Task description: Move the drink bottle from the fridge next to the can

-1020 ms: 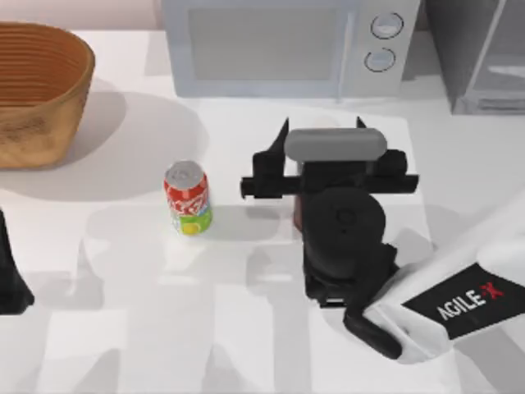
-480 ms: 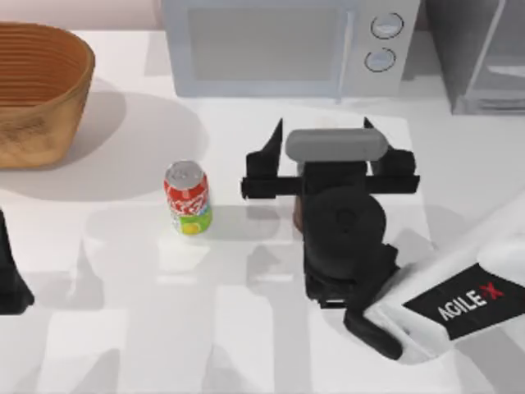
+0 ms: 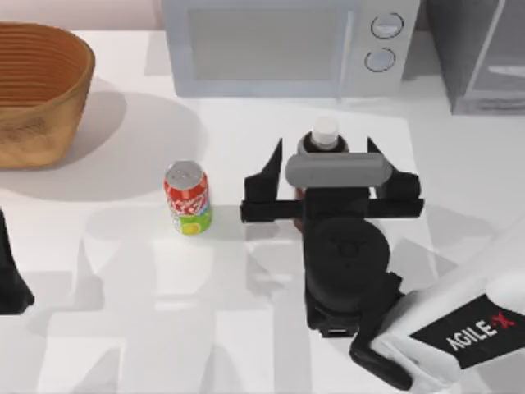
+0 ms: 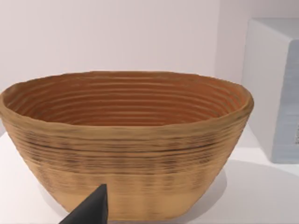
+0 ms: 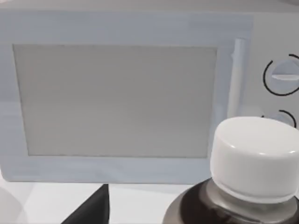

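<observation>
Drink bottle point(image 3: 326, 131) upright on the desk point(image 3: 123, 271), right of the can point(image 3: 188, 197) and well apart, before the microwave point(image 3: 279, 49). Right hand point(image 3: 331, 176) over it, fingers spread, released. Likely rigid, smooth, bottom-heavy; best gripped mid-body. Left hand point(image 4: 88, 212) parked near the basket point(image 4: 126, 140); grip impossible to tell.

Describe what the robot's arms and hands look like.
The right arm is white with a black band lettered AGILE-X, the X red. Its black wrist housing carries a grey rounded block and a black right hand with pointed fingers. The left arm is a black shape at the table's left edge.
</observation>
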Controlling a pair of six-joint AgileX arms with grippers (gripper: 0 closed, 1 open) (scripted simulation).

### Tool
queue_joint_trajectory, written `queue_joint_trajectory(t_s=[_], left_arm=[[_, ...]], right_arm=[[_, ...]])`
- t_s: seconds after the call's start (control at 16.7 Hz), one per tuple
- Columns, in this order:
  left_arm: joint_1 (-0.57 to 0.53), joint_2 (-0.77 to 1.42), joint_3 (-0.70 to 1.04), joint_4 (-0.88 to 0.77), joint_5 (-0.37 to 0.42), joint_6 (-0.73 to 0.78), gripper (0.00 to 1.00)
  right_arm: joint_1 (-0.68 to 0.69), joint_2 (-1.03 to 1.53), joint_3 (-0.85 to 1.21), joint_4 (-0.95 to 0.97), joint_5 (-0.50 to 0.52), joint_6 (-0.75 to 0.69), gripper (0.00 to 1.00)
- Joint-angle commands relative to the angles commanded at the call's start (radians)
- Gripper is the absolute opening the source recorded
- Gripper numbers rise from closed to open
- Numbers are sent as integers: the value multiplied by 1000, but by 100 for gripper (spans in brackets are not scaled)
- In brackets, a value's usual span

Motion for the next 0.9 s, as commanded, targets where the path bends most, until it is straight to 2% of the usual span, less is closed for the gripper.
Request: queue_joint_trajectory(t_s=[0.36, 0.6, 0.9], left_arm=[[0, 0, 0, 0, 0, 0, 100], [0, 0, 0, 0, 0, 0, 100], [0, 0, 0, 0, 0, 0, 100]], right_arm=[[-40, -79, 4, -18, -56, -4, 100], [-139, -290, -22, -85, -180, -13, 100], [-325, -659, -114, -256, -386, -28, 100]])
